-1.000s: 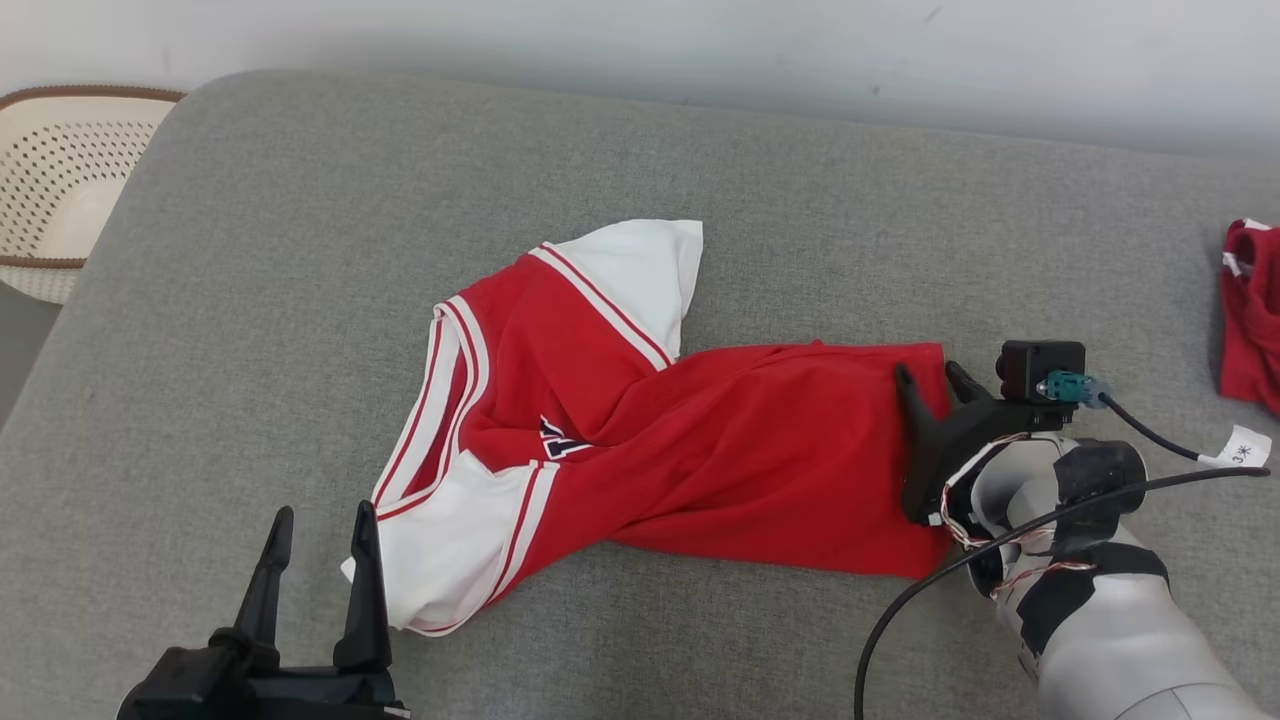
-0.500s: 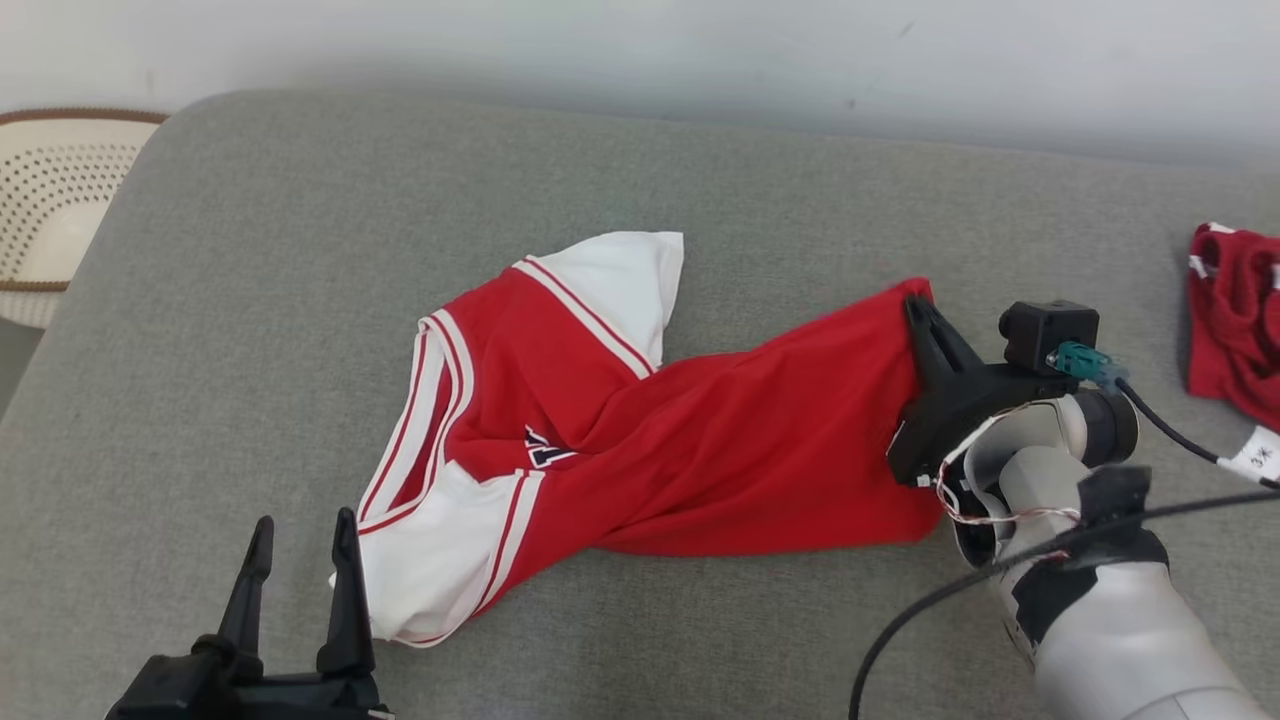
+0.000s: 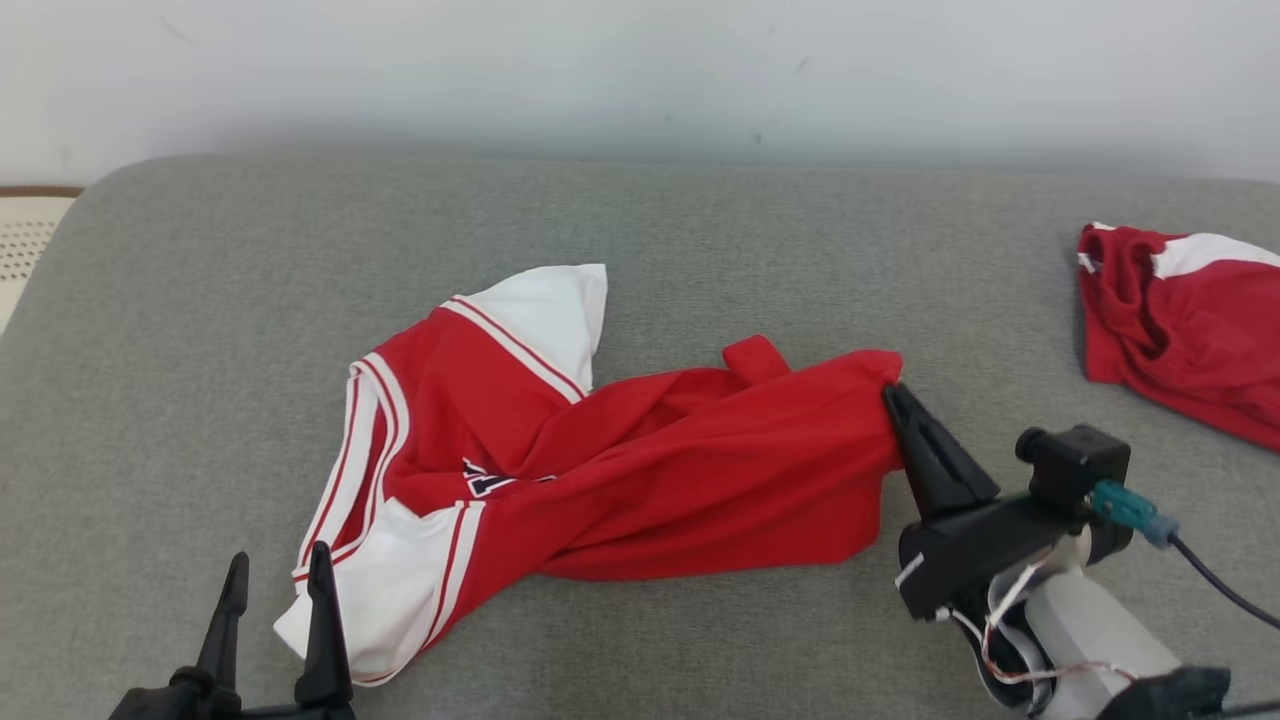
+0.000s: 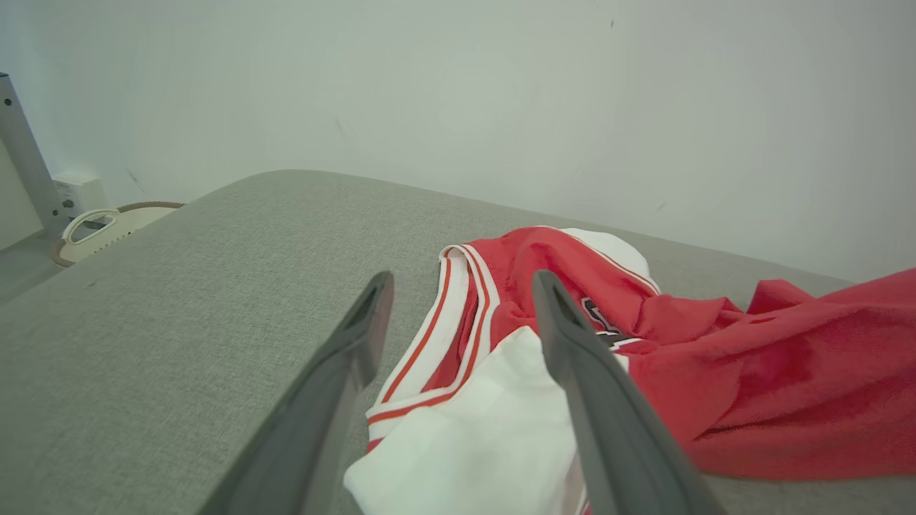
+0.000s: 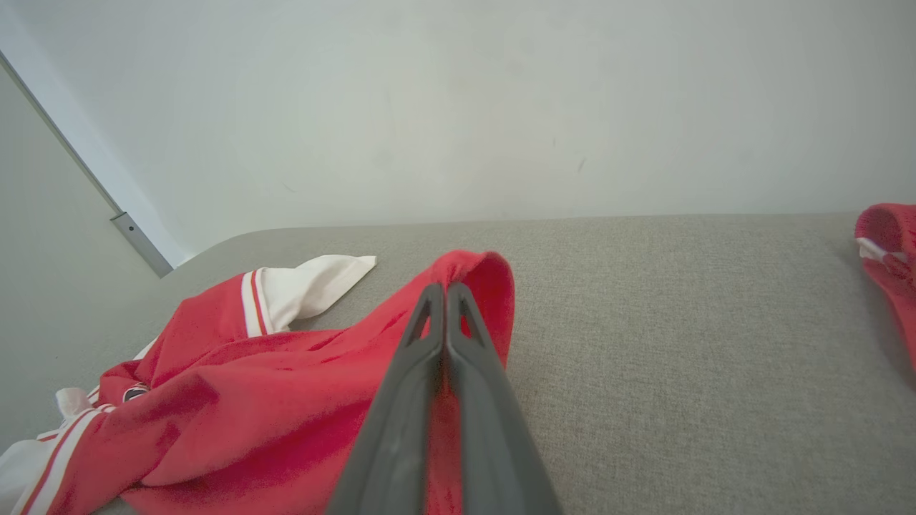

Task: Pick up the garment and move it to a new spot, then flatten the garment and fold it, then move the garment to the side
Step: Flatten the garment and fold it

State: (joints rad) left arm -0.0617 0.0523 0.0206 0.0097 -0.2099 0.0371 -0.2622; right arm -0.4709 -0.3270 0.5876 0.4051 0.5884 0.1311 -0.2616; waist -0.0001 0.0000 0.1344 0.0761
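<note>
The garment (image 3: 640, 470) is a red shirt with white sleeves and red-and-white trim, lying crumpled across the middle of the grey cushion (image 3: 220, 330). My right gripper (image 3: 890, 395) is shut on the garment's right-hand hem, which it holds lifted into a peak above the cushion; in the right wrist view the closed fingers (image 5: 444, 315) pinch the red cloth (image 5: 286, 400). My left gripper (image 3: 278, 575) stands open at the lower left, just beside the white sleeve (image 3: 385, 590). In the left wrist view its fingers (image 4: 358, 336) straddle the sleeve's edge (image 4: 472, 429) without touching it.
A second red-and-white garment (image 3: 1180, 320) lies bunched at the cushion's right edge. A cream perforated basket (image 3: 25, 250) with a brown rim sits beyond the left edge. A pale wall runs behind the cushion. Bare grey cushion spreads at the back and the left.
My right gripper closed on the garment's right hem and lifted it, pulling the cloth into a raised peak. The head camera tilted, shifting the whole scene down and left. The left gripper stayed open.
</note>
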